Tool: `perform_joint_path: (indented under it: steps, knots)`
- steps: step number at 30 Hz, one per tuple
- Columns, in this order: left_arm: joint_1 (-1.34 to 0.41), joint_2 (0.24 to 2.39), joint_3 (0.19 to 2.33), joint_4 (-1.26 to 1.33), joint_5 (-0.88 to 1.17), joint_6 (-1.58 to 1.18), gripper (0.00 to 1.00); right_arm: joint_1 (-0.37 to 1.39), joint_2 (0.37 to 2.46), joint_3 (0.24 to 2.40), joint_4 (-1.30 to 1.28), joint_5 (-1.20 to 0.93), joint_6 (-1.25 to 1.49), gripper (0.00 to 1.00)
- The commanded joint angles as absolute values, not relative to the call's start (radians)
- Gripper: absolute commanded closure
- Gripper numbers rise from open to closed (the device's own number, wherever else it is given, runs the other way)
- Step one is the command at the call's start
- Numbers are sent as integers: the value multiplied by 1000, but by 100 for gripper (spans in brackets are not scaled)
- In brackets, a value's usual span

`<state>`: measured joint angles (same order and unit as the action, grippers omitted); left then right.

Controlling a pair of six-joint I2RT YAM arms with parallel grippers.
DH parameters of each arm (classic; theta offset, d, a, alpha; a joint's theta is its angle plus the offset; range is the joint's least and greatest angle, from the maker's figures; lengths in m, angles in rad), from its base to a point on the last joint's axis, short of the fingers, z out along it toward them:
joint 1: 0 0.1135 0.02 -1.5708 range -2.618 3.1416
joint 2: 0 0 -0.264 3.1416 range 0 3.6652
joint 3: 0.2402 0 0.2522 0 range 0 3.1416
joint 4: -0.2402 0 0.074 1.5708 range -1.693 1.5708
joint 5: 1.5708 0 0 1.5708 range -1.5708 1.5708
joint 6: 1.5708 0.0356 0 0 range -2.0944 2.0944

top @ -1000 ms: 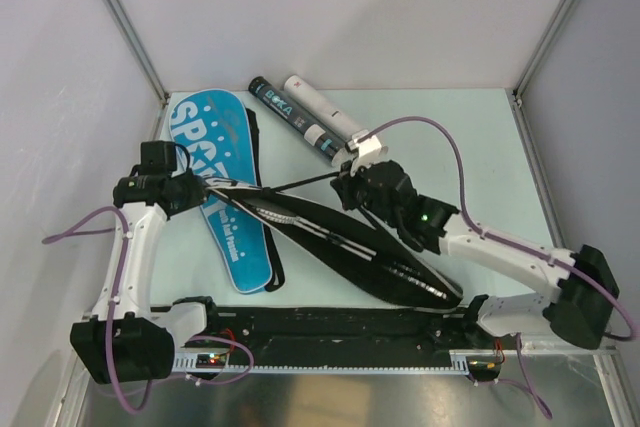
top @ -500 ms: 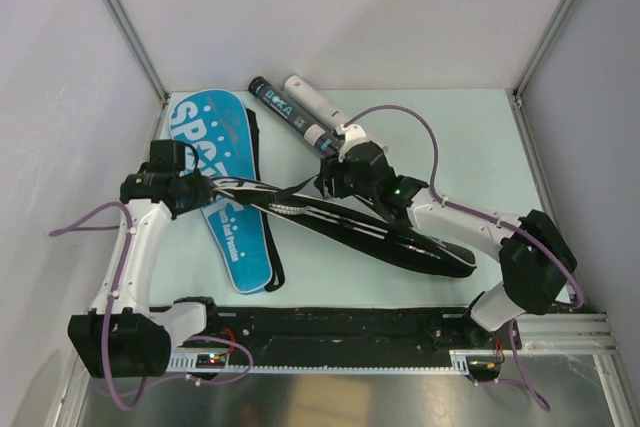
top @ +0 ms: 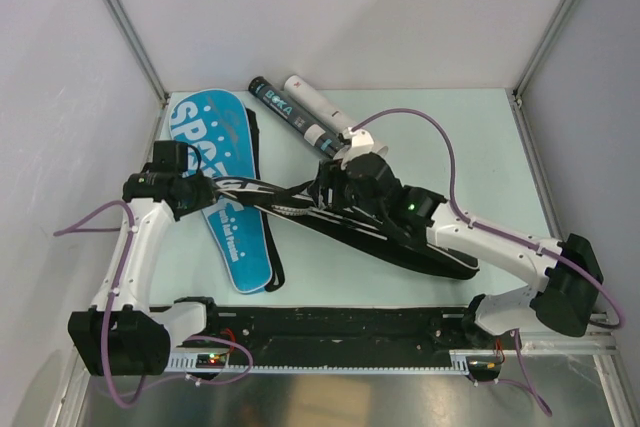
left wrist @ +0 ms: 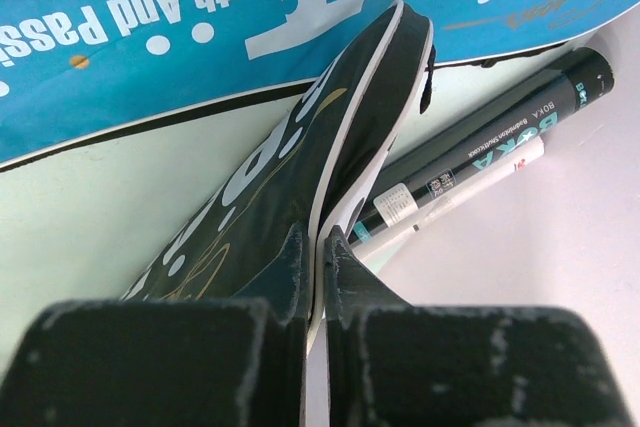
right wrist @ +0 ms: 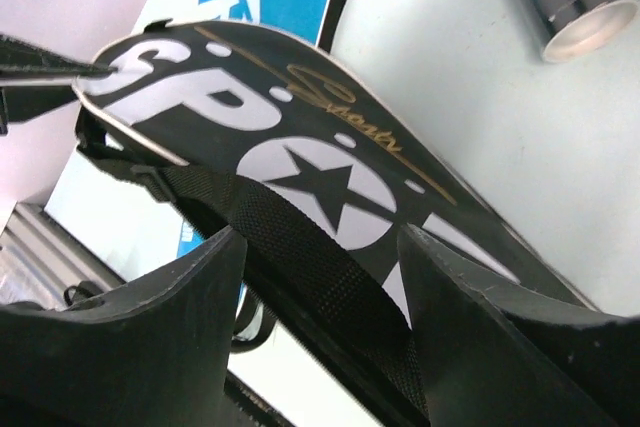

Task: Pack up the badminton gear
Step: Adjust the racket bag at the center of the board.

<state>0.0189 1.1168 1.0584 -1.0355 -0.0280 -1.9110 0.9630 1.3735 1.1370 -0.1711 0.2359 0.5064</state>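
A black SPORT racket bag (top: 400,237) lies slantwise across the table, its narrow end held up over the blue SPORT bag (top: 200,127). My left gripper (top: 207,188) is shut on the white-piped edge of the black bag (left wrist: 290,157), with the fingertips (left wrist: 296,257) pressed together on the piping. My right gripper (top: 325,187) hovers over the middle of the black bag (right wrist: 330,167). It is open, its fingers (right wrist: 215,277) standing on either side of the bag's black webbing strap (right wrist: 300,247) without pinching it. A black tube (top: 290,117) and a white tube (top: 315,102) lie side by side behind.
The blue bag (left wrist: 250,37) lies flat along the left side, next to the left wall. The black tube's open end (right wrist: 575,17) is just beyond my right gripper. A black rail (top: 330,332) runs along the near edge between the arm bases.
My right gripper has gone from shut to open and shifted left over the black bag. The bag's wide end swung back and to the right. My left gripper kept its grip and barely moved.
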Motion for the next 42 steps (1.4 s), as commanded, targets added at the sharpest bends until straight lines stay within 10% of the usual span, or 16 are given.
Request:
perform_joint_path:
  steps: [1,21,42]
  knots:
    - [9,1107,1061,-1053,-8,-1954,100,1034,1329,1177,-204,294,533,34]
    - [9,1103,1062,-1054,22,-1958,100,1032,1248,1127,-204,219,270,40]
    - [-42,1071,1067,-1052,64,-1971,100,1395,1752,900,1116,427,-109,43]
